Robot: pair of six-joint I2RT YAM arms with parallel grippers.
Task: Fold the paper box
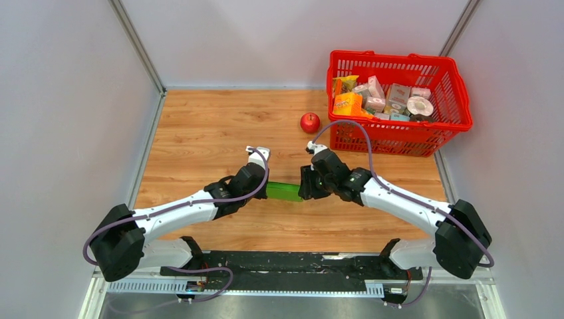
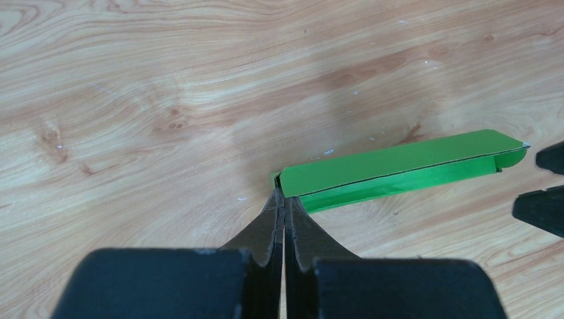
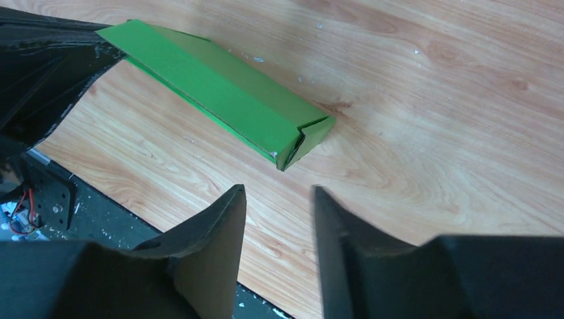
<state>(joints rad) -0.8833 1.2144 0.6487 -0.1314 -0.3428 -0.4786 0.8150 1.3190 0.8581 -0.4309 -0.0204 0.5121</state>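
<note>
The box [image 1: 284,192] is seen in the middle of the table [image 1: 199,133], folded flat and long, between the two claws. One end of it is pinched by the left claw [image 2: 282,199], whose fingers are pressed tight together. The right claw [image 3: 279,193] is held open just beside the other end, not touching it. An apple [image 1: 310,122] and a basket [image 1: 399,63] are seen farther back.

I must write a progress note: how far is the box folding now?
Done: the box is already a long folded sleeve, its end flap bent in. In hand: the left gripper pinches one end; the right gripper is open, off it. Left: closing the ends, it seems.
</note>
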